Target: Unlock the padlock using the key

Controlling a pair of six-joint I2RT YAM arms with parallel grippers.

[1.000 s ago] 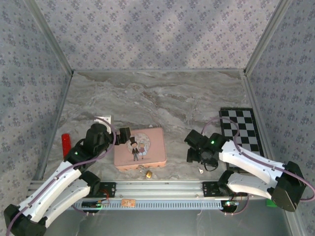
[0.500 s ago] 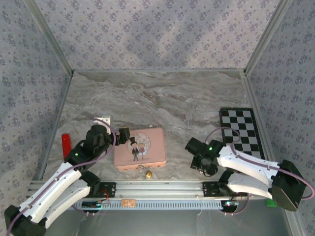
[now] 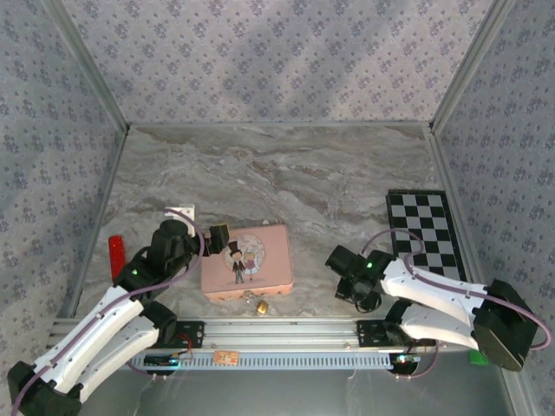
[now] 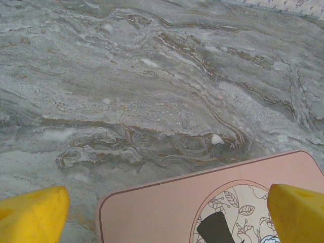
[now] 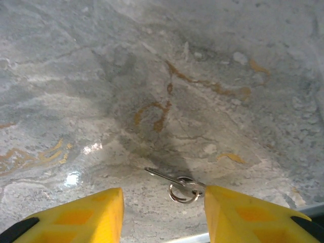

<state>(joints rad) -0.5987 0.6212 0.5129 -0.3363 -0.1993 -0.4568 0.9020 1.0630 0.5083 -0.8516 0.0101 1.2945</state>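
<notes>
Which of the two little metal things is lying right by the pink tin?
The brass-gold padlock, at the pink tin's near edge. The silvery key lies apart, over to the right, between the right gripper's jaws.

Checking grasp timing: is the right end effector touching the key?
Cannot tell. Right wrist view: the key lies between the right end effector's fingers, its ring end right at one finger's edge; contact unclear.

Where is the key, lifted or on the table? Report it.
On the table: the key lies flat between the right gripper's yellow fingers.
</notes>
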